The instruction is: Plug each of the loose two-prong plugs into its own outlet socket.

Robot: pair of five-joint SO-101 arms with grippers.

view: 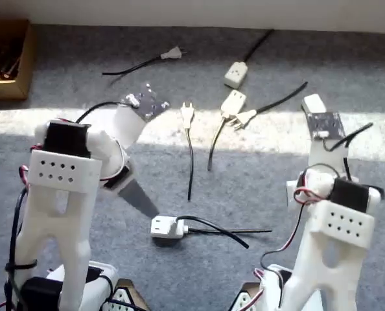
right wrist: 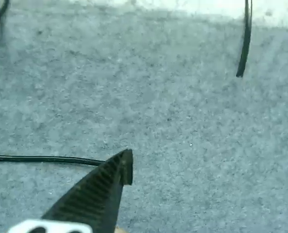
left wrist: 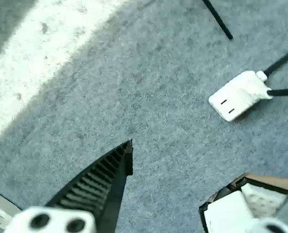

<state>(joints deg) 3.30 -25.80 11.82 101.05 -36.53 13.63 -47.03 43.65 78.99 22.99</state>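
Grey surface (view: 270, 194), high view clock. Left fingers (left wrist: 107, 182), right fingers (right wrist: 103, 191): both open.

Four sockets:
- near socket (view: 164, 227): just beside left fingers at 5 o'clock, long axis 9-to-3, cord (view: 212, 230) out at 3
- middle socket (view: 233, 102)
- far socket (view: 234, 74)
- right socket

Three plugs:
- centre plug (view: 187, 113): axis 12-to-6, prongs toward 12, left fingers nearer, likely their pick
- far plug (view: 173, 54)
- third plug (view: 245, 118): touching middle socket, seated or not unclear

Carpet (view: 69, 91) far left is open up to the wooden box (view: 8, 61) — centre blocked by cables (view: 190, 162) and near socket (view: 165, 227).
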